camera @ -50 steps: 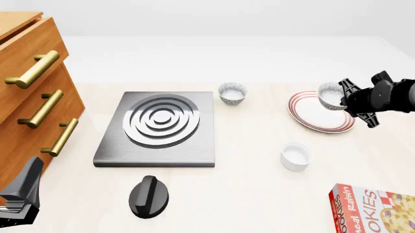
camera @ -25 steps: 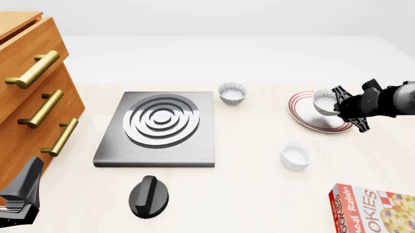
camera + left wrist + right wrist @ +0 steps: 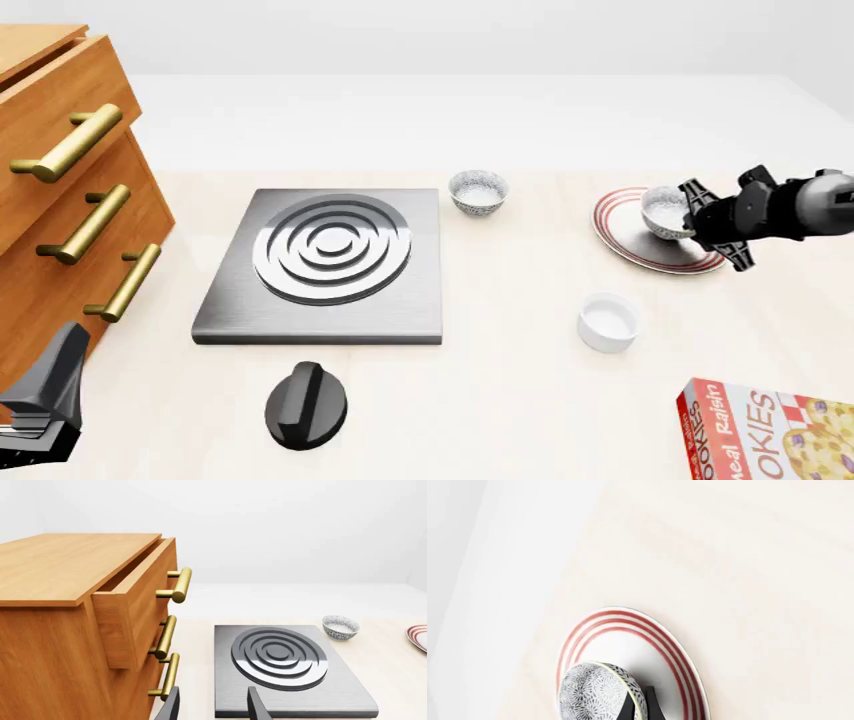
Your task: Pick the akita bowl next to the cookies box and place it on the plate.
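Akita bowl (image 3: 665, 211) sits over the plate (image 3: 627, 243), right claw (image 3: 697, 222) clamped on its rim; contact with the plate not clear. Cookies box (image 3: 774, 432) lies well apart at the near right edge of the surface (image 3: 534, 400). Left claw (image 3: 212, 706) parked near the drawers (image 3: 67, 180), fingers apart, holding nothing.

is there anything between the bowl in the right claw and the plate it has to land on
Nothing visible. The right claw holds the akita bowl directly over the plate, whose bare white centre shows beneath the bowl in the right wrist view.
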